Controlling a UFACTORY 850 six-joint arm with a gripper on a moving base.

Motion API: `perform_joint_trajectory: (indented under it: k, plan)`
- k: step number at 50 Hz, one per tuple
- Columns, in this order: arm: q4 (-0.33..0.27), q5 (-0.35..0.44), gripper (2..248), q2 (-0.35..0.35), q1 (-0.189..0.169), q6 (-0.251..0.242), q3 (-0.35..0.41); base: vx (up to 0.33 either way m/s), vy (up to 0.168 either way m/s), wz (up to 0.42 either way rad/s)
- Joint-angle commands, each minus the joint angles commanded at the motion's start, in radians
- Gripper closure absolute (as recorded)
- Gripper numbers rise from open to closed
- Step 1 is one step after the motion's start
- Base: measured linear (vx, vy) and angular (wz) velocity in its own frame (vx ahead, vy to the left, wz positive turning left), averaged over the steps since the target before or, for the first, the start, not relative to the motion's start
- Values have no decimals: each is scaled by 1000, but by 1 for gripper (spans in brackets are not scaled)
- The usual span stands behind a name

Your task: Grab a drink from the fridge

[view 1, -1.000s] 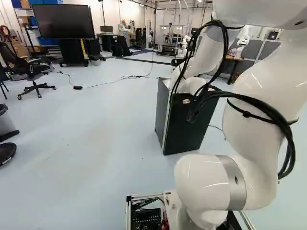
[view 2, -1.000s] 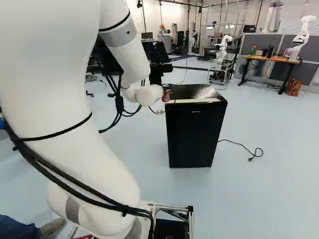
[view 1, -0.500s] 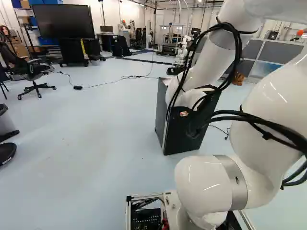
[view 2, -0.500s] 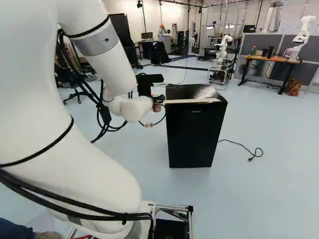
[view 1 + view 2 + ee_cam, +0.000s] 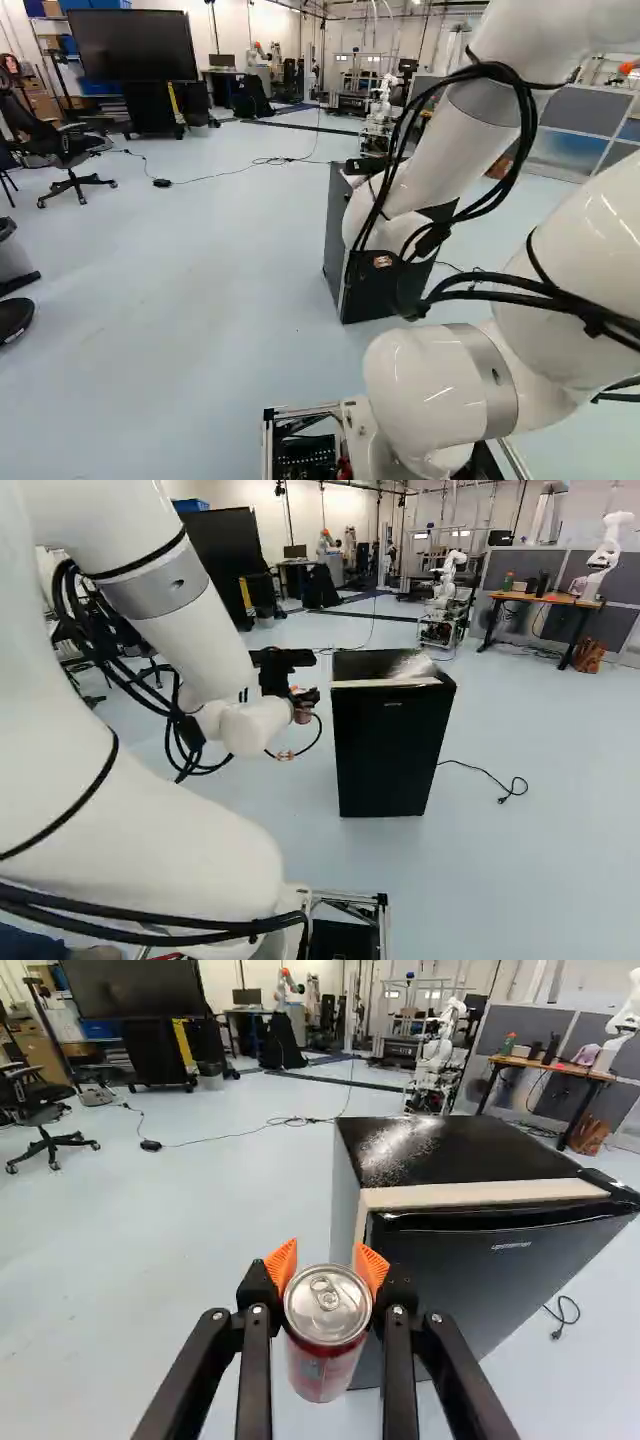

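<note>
In the right base view the white arm [image 5: 120, 810] bends high at the upper left, then its forearm [image 5: 205, 645] slopes down to the rounded wrist [image 5: 245, 725] and the gripper [image 5: 303, 701]. The can [image 5: 303, 717] is at the jaws, well above the floor [image 5: 520, 870], with the black fridge [image 5: 390, 750] just beside them. In the left base view the forearm slants down from the upper right with black cables [image 5: 525, 115] looped along it; the wrist covers part of the fridge and hides the jaws. In the wrist view the jaws are clamped on the can from both sides, orange pads [image 5: 283, 1263] against it near its rim, the silver lid facing up between them. The fridge stands ahead of the jaws and to their right; a chair [image 5: 45, 1110] is far off to their left.
</note>
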Motion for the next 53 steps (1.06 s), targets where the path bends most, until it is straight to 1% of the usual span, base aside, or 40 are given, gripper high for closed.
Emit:
perform_joint_trajectory:
  k: [13, 26, 38, 53]
  plan:
    - [9, 9, 152, 38, 17, 0, 54, 0, 0, 0]
    - [15, 15, 152, 63, 29, 0, 90, 0, 0, 0]
    - [18, 17, 152, 74, 34, 0, 106, 0, 0, 0]
    - [18, 18, 152, 75, 35, 0, 108, 0, 0, 0]
